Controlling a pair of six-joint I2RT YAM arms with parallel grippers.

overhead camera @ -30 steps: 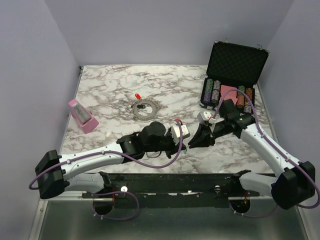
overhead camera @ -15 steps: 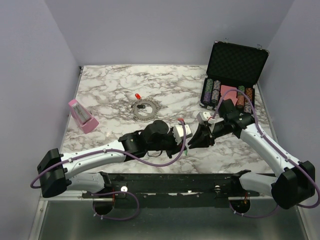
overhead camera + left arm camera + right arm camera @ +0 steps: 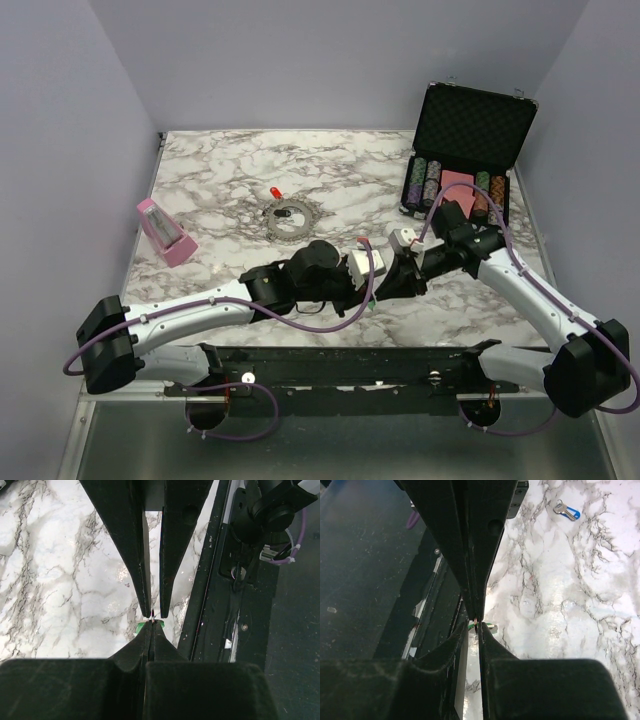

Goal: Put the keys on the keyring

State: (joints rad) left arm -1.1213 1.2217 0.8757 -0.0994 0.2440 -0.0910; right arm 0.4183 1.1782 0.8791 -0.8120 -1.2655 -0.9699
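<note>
Keys lie apart from one another, and only the green key point(image 3: 143, 626) is off the marble. Its green head peeks out at the fingertips of the left gripper point(image 3: 151, 627). That gripper's jaws are pressed flat together, with no more than a hairline between them, so it has the key pinched at the very tip.

The right gripper point(image 3: 475, 628) meets it nose to nose, above the near part of the worktop point(image 3: 330, 165) and close to the black rail point(image 3: 220, 580) along the front edge. Its jaws stand a narrow slit apart, and marble shows through the gap along most of their length. Their tips sit at the same green key, on either side of the left gripper's point, where a bit of green and silvery metal juts out to one side. Whether they are pinching the key or only flanking it cannot be told, because the contact is too small and shadowed.

The keyring point(image 3: 288, 218) lies flat on the worktop, well beyond both grippers and towards the middle. The red key point(image 3: 275, 192) lies just past its far rim. The blue key point(image 3: 567, 512) lies alone on the marble, visible only in the right wrist view.

A pink wedge-shaped object point(image 3: 165, 232) stands near the left edge. An open poker chip case point(image 3: 470, 125) sits at the far right corner.
</note>
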